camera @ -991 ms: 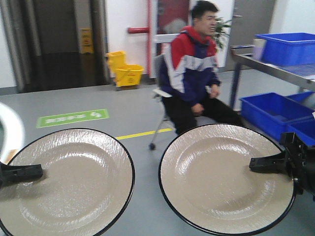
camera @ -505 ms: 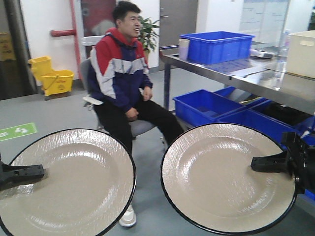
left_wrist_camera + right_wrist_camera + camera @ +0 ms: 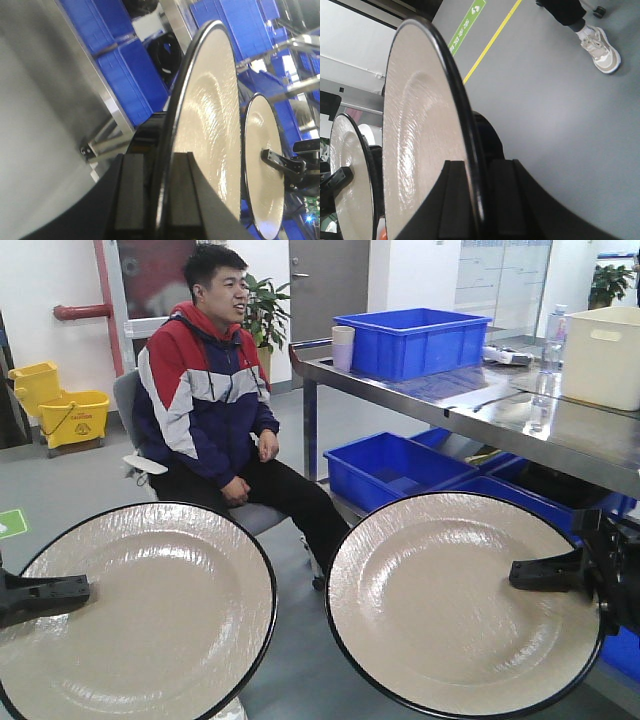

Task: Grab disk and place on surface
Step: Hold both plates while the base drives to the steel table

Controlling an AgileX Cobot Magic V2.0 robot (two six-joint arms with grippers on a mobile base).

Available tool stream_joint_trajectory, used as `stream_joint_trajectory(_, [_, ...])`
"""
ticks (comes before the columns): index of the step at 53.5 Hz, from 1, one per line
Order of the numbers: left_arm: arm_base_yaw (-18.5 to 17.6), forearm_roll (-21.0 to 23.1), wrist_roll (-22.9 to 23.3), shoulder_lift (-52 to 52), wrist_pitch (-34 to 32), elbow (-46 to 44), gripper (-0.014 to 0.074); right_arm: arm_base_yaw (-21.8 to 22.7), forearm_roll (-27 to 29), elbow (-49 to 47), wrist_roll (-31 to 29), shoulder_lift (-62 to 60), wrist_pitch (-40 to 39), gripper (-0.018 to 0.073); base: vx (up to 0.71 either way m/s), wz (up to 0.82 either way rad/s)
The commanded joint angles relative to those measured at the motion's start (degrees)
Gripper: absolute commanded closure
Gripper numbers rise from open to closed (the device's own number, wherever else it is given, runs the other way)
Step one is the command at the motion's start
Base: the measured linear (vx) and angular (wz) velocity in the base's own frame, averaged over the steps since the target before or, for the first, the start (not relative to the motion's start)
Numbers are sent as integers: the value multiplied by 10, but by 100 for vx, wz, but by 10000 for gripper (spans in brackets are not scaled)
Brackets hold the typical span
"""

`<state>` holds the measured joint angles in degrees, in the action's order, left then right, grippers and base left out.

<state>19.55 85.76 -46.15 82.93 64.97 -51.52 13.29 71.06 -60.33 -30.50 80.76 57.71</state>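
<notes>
**In front of the steel table: the view has swung round, and the disks are still in the air**

Along the right of the front view runs a steel table [image 3: 560, 435], which a second ago showed only as a corner at the frame's edge. The whole background has slid leftward in that second, so I judge that the base is turning toward the table. The seated man [image 3: 205, 390], earlier in mid-frame, is now off the table's left end. Blue crates [image 3: 395, 468] stand under the table, and another blue crate [image 3: 410, 340] sits on top of it.

The right disk [image 3: 455, 600] hangs over the floor on the near side of the table. The left disk [image 3: 130, 615] is beside it, farther from the table. Both keep the same place in the frame as before, so they ride with the arms and nothing has been set down.

The left gripper [image 3: 159, 162] is closed narrow on its disk's rim, one finger on each face. The right gripper [image 3: 477, 170] clamps its disk's rim the same way.

For the task, the grabbing looks done and the placing is not. No tape lines show on the table, so I cannot tell whether it is the surface meant.
</notes>
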Motion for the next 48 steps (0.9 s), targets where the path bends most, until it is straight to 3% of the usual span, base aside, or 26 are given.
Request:
stream_joint_trajectory(1, [-1, 75, 10, -24, 37, -15, 598, 2, 71, -20, 2, -23, 9, 568, 35, 12])
stream_joint_trajectory(27, [-1, 75, 10, -24, 38, -15, 598, 2, 71, -20, 2, -23, 11, 568, 41, 9])
stream_joint_trajectory(48, [-1, 75, 10, -24, 38, -15, 598, 2, 71, -20, 2, -23, 11, 568, 48, -14])
